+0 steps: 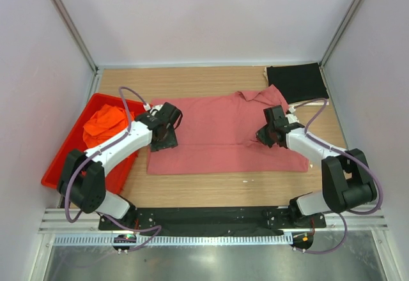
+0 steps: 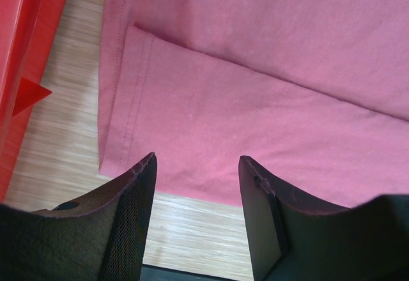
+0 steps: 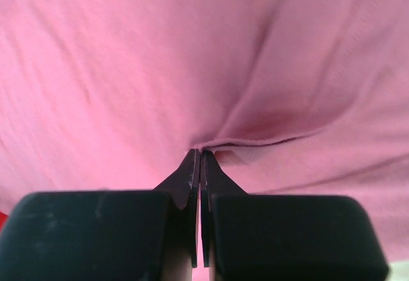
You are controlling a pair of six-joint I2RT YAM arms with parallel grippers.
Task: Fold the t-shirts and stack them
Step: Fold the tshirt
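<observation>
— Rose-red t-shirt (image 1: pixel 217 134): where does it lie?
— Spread across the middle of the wooden surface (image 1: pixel 192 191), mostly flat; its far right part is bunched up near the black t-shirt (image 1: pixel 297 82).
— And that black one?
— Folded into a flat rectangle at the far right corner of the surface; it is apart from both arms.
— The orange t-shirt (image 1: pixel 105 121)?
— Crumpled in the red plastic tray (image 1: pixel 57 166) at the left edge of the surface; nothing touches it.
— What is the right tool (image 1: pixel 267 134) doing?
— It sits at the right part of the rose-red t-shirt; the wrist view shows the right tool (image 3: pixel 199 153) with its fingers pressed together, pinching a small fold of the cloth (image 3: pixel 128 70); creases run in towards the tips.
— And the left tool (image 1: pixel 163 135)?
— It is at the shirt's left edge; in its own camera the left tool (image 2: pixel 197 163) stands open, fingers well apart, gripping nothing; below it lies the near left corner of the shirt (image 2: pixel 255 102), a folded layer with a stitched hem on top.
— Does it touch the cloth?
— No; bare surface (image 2: pixel 64 134) shows beside the hem, and the tray wall (image 2: pixel 25 38) just beyond that.
</observation>
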